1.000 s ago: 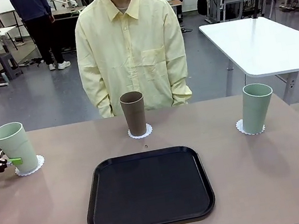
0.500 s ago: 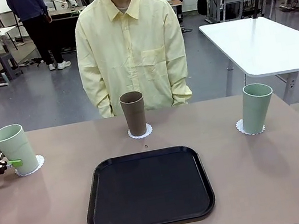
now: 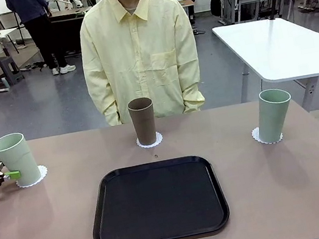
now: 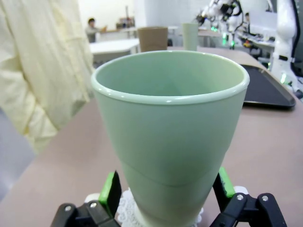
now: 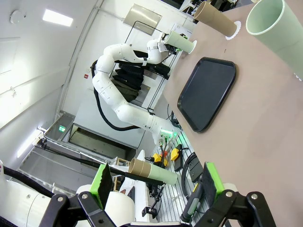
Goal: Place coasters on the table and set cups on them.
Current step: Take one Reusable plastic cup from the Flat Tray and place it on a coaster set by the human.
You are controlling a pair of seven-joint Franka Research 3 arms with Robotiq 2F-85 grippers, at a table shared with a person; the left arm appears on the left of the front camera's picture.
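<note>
Green pads of the left pincer (image 4: pixel 166 187) stand on both sides of the lower part of a pale mint cup (image 4: pixel 171 127). In the left wrist view each pad is just beside the cup wall, with a thin gap, so the pincer looks opened and is not gripping the cup. This cup stands upright on a lacy white coaster (image 4: pixel 125 210), between the 2 fingers.

Seen from the front, the black tray (image 3: pixel 157 201) lies in the middle of the beige-pink desk (image 3: pixel 295 188), and I use it as the landmark. The left pincer (image 3: pixel 12 175) is far to the left of the tray, at the desk's edge, at the foot of the mint cup (image 3: pixel 16 159) on its coaster (image 3: pixel 41 174). Behind the tray, toward the person in a yellow shirt (image 3: pixel 139 52), the brown cup (image 3: pixel 143 120) stands upright on a second coaster (image 3: pixel 150 141). To the right of the tray and a little behind it, the other mint cup (image 3: pixel 273 115) stands on the third coaster (image 3: pixel 257 135).

The right pincer (image 5: pixel 155 179) is wide open and holds nothing; in its view the tray (image 5: pixel 207 92) is well apart from it.

I can read no writing or brand on any of these things.
</note>
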